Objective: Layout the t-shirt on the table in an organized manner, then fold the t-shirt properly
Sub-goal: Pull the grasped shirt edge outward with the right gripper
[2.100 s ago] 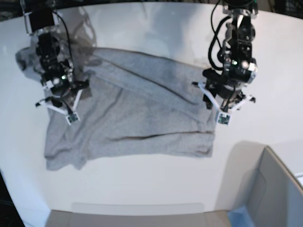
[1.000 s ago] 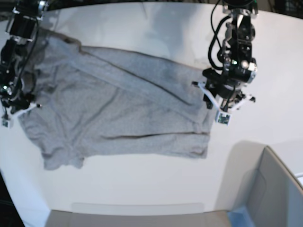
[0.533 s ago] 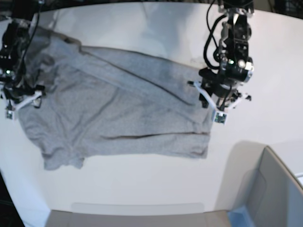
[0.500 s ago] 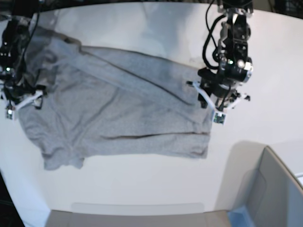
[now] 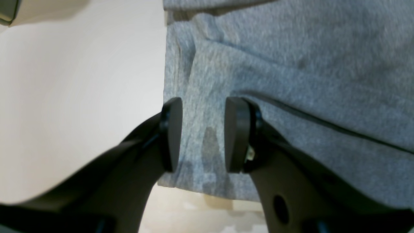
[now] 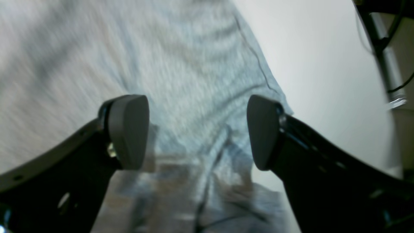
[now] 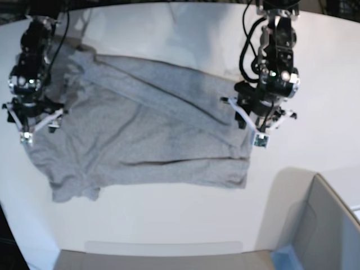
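Observation:
The light grey t-shirt [image 7: 152, 135] lies spread on the white table [image 7: 185, 34], creased, with a diagonal fold across its upper half. My right gripper [image 7: 36, 125] hovers over the shirt's left part. In the right wrist view the right gripper [image 6: 195, 132] stands wide open above blurred grey cloth [image 6: 181, 64], holding nothing. My left gripper [image 7: 259, 128] is at the shirt's upper right corner. The left wrist view shows the left gripper [image 5: 203, 132] with a clear gap between its fingers. The shirt's corner [image 5: 291, 81] lies flat beneath and between them.
A grey box-like bin [image 7: 329, 225] stands at the lower right, close to the left arm, with something blue [image 7: 284, 260] at its foot. Bare white tabletop [image 5: 81, 97] surrounds the shirt. Dark cables and a stand [image 6: 381, 48] show beyond the table edge.
The right gripper has opened wide and let go of the shirt's left side, then moved right, over the cloth. The left arm has shifted slightly left.

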Controlling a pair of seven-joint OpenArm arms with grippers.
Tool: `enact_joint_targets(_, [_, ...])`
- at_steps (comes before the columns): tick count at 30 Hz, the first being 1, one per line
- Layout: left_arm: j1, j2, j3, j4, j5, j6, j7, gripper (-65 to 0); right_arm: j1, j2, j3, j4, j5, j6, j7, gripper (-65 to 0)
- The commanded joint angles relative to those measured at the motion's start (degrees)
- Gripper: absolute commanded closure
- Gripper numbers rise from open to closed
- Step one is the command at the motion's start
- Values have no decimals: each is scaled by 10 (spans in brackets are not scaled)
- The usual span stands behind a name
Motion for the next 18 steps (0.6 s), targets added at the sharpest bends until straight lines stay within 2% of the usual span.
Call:
enact_joint_targets(1, [-7,-1,0,11,0,1,-11,-208,-10,10,-17,33,10,3,31,-465])
enact_joint_targets(5, [-7,-1,0,11,0,1,-11,-208,-47,21,-53,102,67,3,56,-465])
enact_joint_targets(7, [-7,-1,0,11,0,1,-11,-208,-29,16,-24,100,109,3,51,-465])
enact_joint_targets(12, [-6,-1,0,11,0,1,-11,-208,18,-50,99,89,211,2,3,-465])
enact_joint_targets(18, [-6,-1,0,11,0,1,-11,-208,68,-61,123,88,226,2,-68,-465])
